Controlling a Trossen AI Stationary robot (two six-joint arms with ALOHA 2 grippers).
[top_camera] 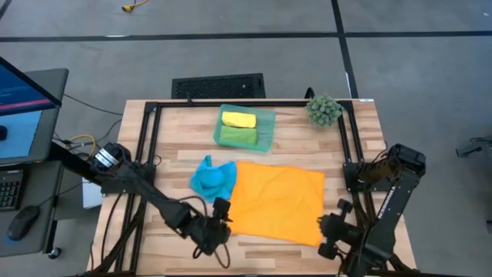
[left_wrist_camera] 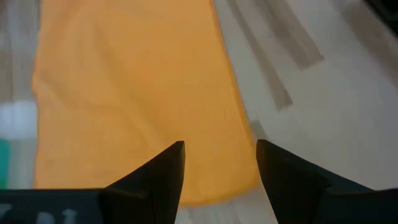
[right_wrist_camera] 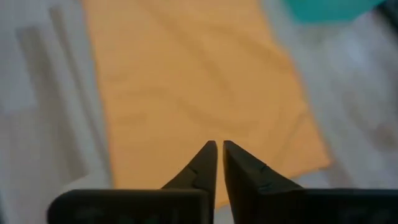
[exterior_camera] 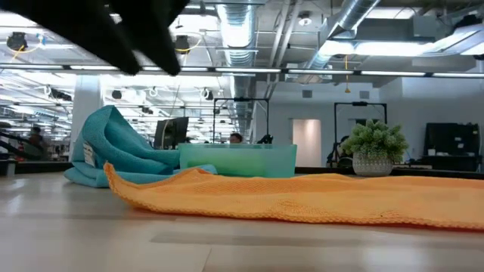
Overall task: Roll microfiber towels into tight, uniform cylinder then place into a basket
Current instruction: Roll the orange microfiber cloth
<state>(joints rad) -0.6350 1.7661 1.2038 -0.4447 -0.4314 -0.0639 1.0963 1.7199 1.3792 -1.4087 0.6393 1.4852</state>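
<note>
The orange towel (top_camera: 277, 201) (exterior_camera: 302, 200) lies spread flat on the table's middle. A sky-blue towel (top_camera: 213, 177) (exterior_camera: 113, 147) sits crumpled at its far left corner. The teal basket (top_camera: 270, 127) (exterior_camera: 238, 159) at the far side holds a yellow roll (top_camera: 238, 120) and a green roll (top_camera: 238, 136). My left gripper (top_camera: 221, 209) (left_wrist_camera: 221, 146) hangs open above the orange towel's near left corner (left_wrist_camera: 230, 180). My right gripper (top_camera: 327, 227) (right_wrist_camera: 219, 144) hovers over the near right corner, its fingers shut to a thin slit with nothing between them.
A spiky green plant ball (top_camera: 324, 110) (exterior_camera: 374, 147) stands at the far right corner. A black metal frame (top_camera: 146, 146) runs along the table's left, far and right sides. Bare wood shows along the near edge (top_camera: 261, 258).
</note>
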